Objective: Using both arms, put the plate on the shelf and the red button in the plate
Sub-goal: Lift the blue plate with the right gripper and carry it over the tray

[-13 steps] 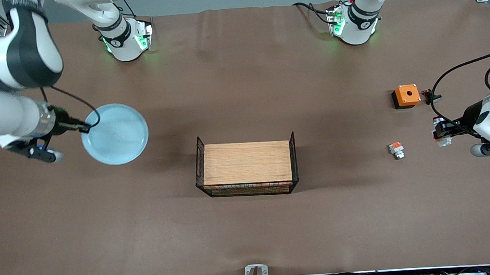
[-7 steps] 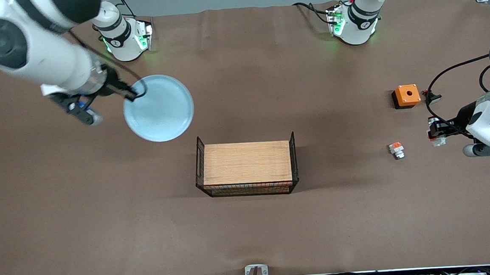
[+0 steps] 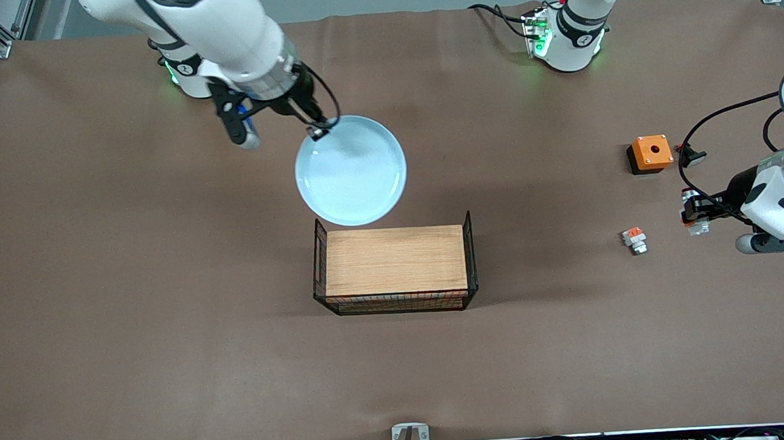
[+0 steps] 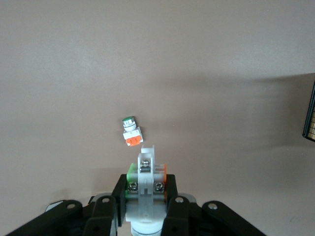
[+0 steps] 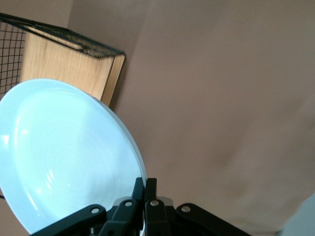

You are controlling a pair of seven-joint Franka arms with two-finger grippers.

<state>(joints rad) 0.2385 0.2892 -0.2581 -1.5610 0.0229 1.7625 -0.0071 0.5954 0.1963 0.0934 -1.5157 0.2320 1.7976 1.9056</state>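
Both arms loaded, plate [image 3: 351, 171] and button [image 3: 693, 214] aloft.
Right gripper [image 3: 318, 130] clamps the glossy, round, pale-blue plate's rim over the mat; left gripper [image 3: 690, 213] pinches the white-grey button near the desk's left-arm edge.

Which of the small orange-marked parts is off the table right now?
The red button, clamped in the left gripper above the table. The shorter white part with the orange top and the orange square box both rest on the table.
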